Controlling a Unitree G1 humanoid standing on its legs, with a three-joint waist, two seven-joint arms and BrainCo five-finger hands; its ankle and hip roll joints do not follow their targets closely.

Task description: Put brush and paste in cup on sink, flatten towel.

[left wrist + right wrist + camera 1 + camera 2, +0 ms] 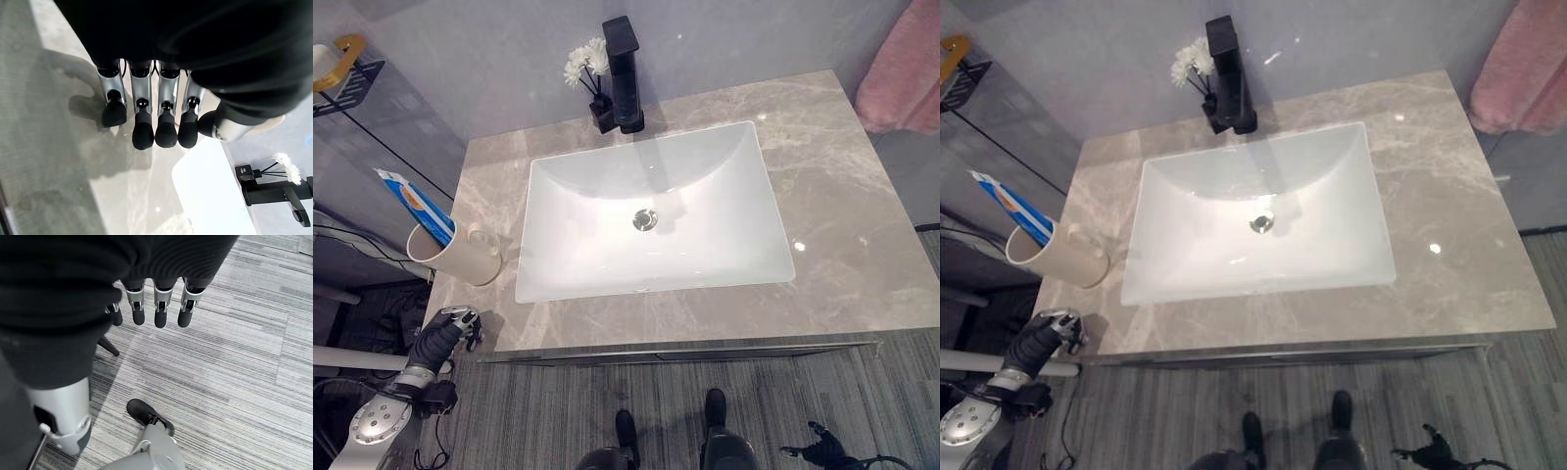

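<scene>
Big grey marble tabletop [862, 245] first, white sink [651, 211] sunk in the middle, black tap [623, 73] at 12 o'clock with a little vase of white flowers [586, 61] right beside it. Pink towel [901, 69] hanging at roughly 2 o'clock off the tabletop's far right corner, bunched rather than flat. Soft and floppy by the look of it, so probably best pinched at a corner or edge and pulled out flat; no fragility worries.

Cup [460, 253] at 9 o'clock on the left edge of the tabletop, standing upright, paste [416, 206] already poking out of its mouth. Cup looks like smooth ceramic, likely slippery and chippable, and it sits close to the edge, so a grip round the body or handle seems safer than a nudge. Can't make out a brush anywhere.

Left hand [450, 328] down at 8 o'clock, just below the tabletop's front corner, fingers closed and holding nothing. Right hand [156, 308] hanging low over the striped floor, fingers relaxed, also empty.

Left wrist view adds a close look along the tabletop toward sink and tap. Right wrist view confirms those fingers are loose, where the head views give just a small dark shape at 5 o'clock.
</scene>
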